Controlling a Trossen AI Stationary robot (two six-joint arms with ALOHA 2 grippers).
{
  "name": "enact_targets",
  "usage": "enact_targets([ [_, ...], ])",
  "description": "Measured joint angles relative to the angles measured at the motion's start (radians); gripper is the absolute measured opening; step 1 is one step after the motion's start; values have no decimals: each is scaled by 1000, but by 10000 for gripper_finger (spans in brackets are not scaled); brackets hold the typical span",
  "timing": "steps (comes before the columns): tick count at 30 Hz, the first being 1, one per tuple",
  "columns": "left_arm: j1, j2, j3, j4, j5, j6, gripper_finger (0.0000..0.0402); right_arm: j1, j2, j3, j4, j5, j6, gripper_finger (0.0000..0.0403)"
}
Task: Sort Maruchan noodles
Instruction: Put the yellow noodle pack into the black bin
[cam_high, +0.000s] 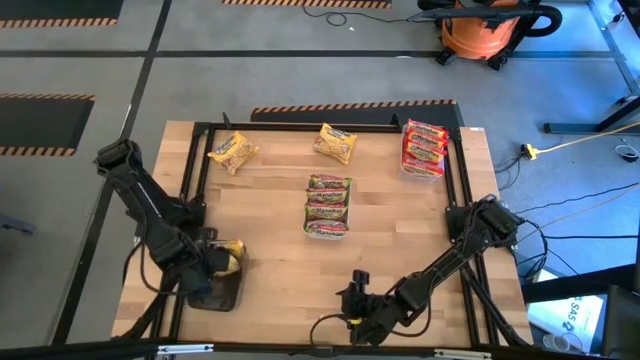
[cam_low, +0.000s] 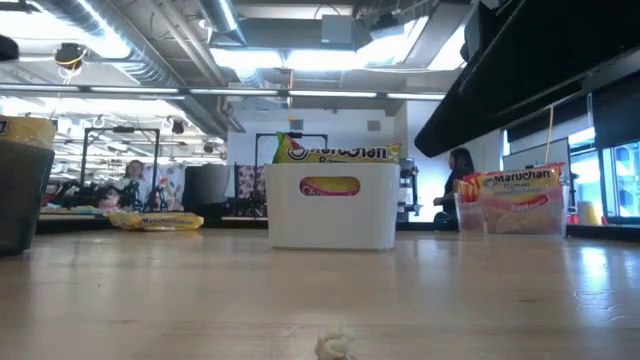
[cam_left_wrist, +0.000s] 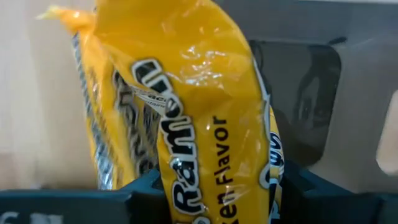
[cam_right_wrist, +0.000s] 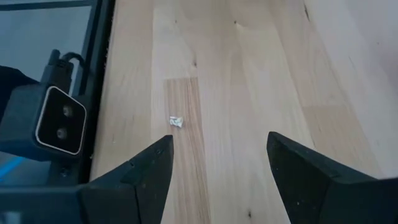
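Yellow packet (cam_high: 231, 262) over dark tray (cam_high: 216, 292), left gripper (cam_high: 222, 264) clamped.

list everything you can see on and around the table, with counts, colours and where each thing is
yellow crinkly plastic ramen packets: two loose on the table's far side, one left, one centre; a third yellow packet is held by the left gripper over the dark tray
green-wrapped ramen packets: four, stacked in the white tray at table centre
red-wrapped ramen packets: about four, in the clear tray at the far right corner
dark rectangular tray: one, near left corner
small white scrap: one, on the wood by the near edge
orange shop vacuum: one, on the floor beyond the table
left gripper: shut on the yellow packet, above the dark tray
right gripper: open, empty, low over the near edge
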Motion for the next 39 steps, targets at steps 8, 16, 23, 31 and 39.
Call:
enact_targets([
  [8,71,5,-86,115,5,92,145,0,0,0,10,2,-4,237],
  [16,89,5,-91,129,-24,96,165,0,-1,0,23,2,-4,237],
  [23,88,54,-93,154,-81,102,203,0,-1,0,28,2,-4,237],
  [31,89,58,-60,138,-84,82,212,1,-1,0,32,2,-7,237],
  [39,91,56,-5,42,-55,4,215,1,-1,0,35,-5,-31,237],
])
